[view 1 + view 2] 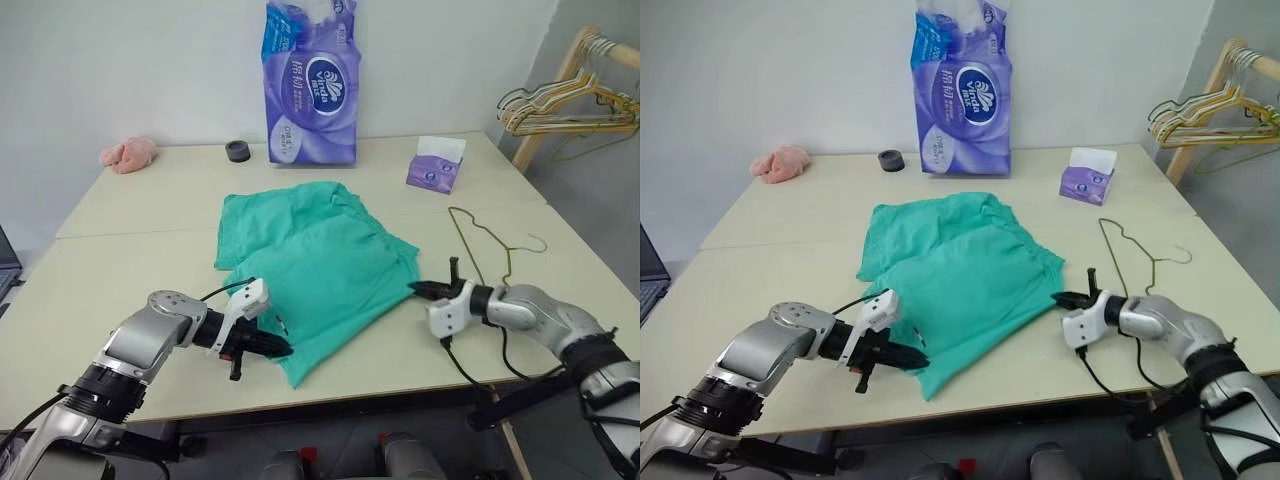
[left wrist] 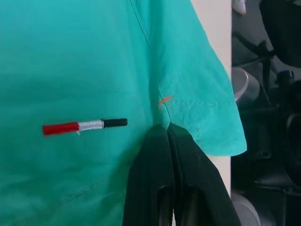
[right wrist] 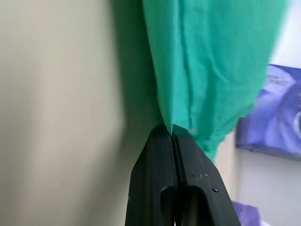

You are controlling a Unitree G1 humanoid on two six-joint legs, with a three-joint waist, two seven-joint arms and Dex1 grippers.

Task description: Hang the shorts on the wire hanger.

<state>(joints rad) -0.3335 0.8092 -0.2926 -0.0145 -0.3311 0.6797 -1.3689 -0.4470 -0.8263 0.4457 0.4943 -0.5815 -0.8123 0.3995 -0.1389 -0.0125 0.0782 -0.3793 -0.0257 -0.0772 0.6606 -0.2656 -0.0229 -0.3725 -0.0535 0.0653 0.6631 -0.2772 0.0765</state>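
- Task status: early stage, judged. The shorts [image 1: 318, 272] were found spread flat on the table [image 1: 140, 215], teal-green, gathered waistband toward the far side, one leg hem lying near the table's front edge. No part of the garment had been threaded onto or draped over anything.
- The wire hanger [image 1: 487, 243] was recorded lying flat on the table to the right of the shorts, just beside them and apart from the fabric, hook pointing right. It was untouched by either claw.
- Remaining work, judged: the shorts to be lifted, brought to the hanger and hung over its wire.
- Left gripper [image 1: 280, 347]: fingers were found pressed fully together on the near hem of the shorts. In the left wrist view the fabric corner was seen pinched between the black fingertips [image 2: 165, 136], close to a small red, white and black embroidered label [image 2: 84, 126].
- Right gripper [image 1: 424, 290]: fingers were likewise found closed tight, clamped on the right-hand edge of the shorts. In the right wrist view a fold of teal cloth was seen rising from between the fingertips [image 3: 165, 134].
- Both grips were thus recorded on opposite edges of the garment, which lay mostly on the table.
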